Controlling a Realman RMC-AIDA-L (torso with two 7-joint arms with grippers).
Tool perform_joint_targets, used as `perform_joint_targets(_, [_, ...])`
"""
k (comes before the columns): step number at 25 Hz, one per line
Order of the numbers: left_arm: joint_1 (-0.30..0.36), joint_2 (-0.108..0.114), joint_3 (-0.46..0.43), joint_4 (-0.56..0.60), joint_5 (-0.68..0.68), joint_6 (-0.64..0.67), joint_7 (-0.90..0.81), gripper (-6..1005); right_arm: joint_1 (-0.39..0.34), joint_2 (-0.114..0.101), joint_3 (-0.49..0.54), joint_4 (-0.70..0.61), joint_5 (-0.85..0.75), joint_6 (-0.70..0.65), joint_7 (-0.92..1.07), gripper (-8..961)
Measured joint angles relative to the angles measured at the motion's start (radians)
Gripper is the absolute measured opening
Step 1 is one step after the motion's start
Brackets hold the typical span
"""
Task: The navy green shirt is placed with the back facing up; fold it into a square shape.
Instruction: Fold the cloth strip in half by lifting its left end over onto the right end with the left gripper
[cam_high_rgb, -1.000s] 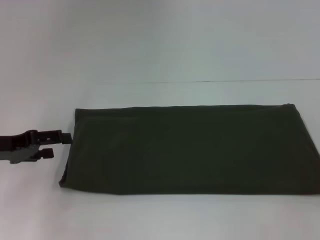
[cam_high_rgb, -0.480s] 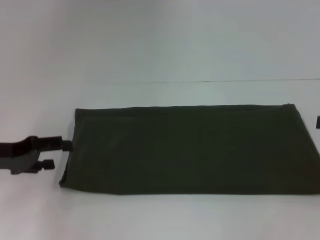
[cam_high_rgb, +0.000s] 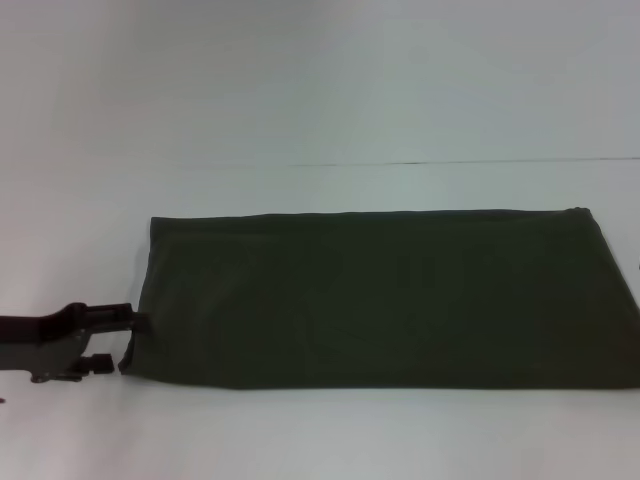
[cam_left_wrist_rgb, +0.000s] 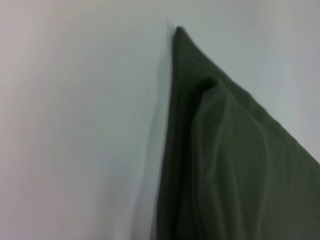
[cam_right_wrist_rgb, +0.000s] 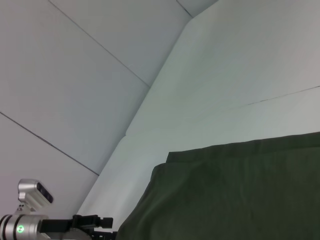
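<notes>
The navy green shirt (cam_high_rgb: 380, 298) lies flat on the white table as a long dark rectangle, folded lengthwise. My left gripper (cam_high_rgb: 122, 342) is low at the shirt's left edge, close to its near-left corner, open, with one fingertip touching the edge of the cloth. The left wrist view shows the far-left corner of the shirt (cam_left_wrist_rgb: 225, 165) with its stacked layers, but none of the gripper's own fingers. In the right wrist view the shirt (cam_right_wrist_rgb: 235, 195) fills the lower right and the left gripper (cam_right_wrist_rgb: 95, 222) shows far off. My right gripper is out of view.
The white table (cam_high_rgb: 320, 430) reaches beyond the shirt on the near, far and left sides. The table top carries on beyond a thin seam behind the shirt. The shirt's right end runs to the edge of the head view.
My left gripper has slid along the shirt's left edge toward its near-left corner. A dark sliver at the head view's right edge half a second ago is almost gone.
</notes>
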Motion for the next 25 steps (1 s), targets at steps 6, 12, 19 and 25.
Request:
perform_joint_targets(6, [-0.003, 0.0, 0.02, -0.039, 0.004, -0.062, -0.034, 894, -0.001, 0.0, 0.004, 0.0, 0.001, 0.003, -0.014, 944])
perform_joint_targets(12, [-0.008, -0.001, 0.021, -0.064, 0.0, -0.083, -0.059, 894, 0.007, 0.0, -0.002, 0.0, 0.001, 0.006, -0.015, 943])
perform_joint_targets(19, [-0.019, -0.001, 0.018, -0.097, -0.007, -0.109, -0.069, 893, 0.008, 0.001, -0.011, 0.0, 0.0, 0.007, -0.016, 943])
perform_joint_targets(25, [-0.041, -0.003, 0.021, -0.124, -0.009, -0.123, -0.071, 893, 0.007, 0.001, -0.013, 0.001, 0.0, 0.008, -0.02, 943])
